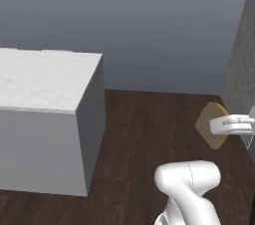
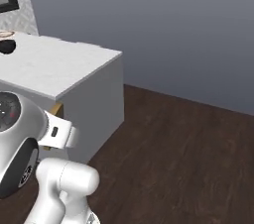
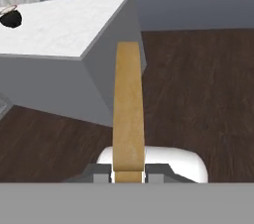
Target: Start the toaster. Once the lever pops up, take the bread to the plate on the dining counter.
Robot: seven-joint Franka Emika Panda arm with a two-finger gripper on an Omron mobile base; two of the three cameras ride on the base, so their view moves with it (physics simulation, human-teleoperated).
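Note:
My gripper [image 1: 221,125] is shut on the bread [image 1: 211,125], a tan square slice held on edge over the dark wood floor. In the hand view the bread [image 3: 128,104] stands edge-on between the fingertips of the gripper [image 3: 128,176]. The dining counter [image 1: 42,77] is a white marble-look block to my left; its near corner [image 3: 74,25] lies ahead of the slice. At its far end a thin reddish ring, likely the plate [image 3: 7,9], sits beside a dark bowl [image 3: 11,19]. The toaster and the lever are out of view.
Dark wood floor [image 2: 183,153] stretches open ahead and to the right of the counter [image 2: 59,67]. A grey wall [image 1: 149,20] closes the back. A speckled wall [image 1: 241,69] stands close on the right of the left base view.

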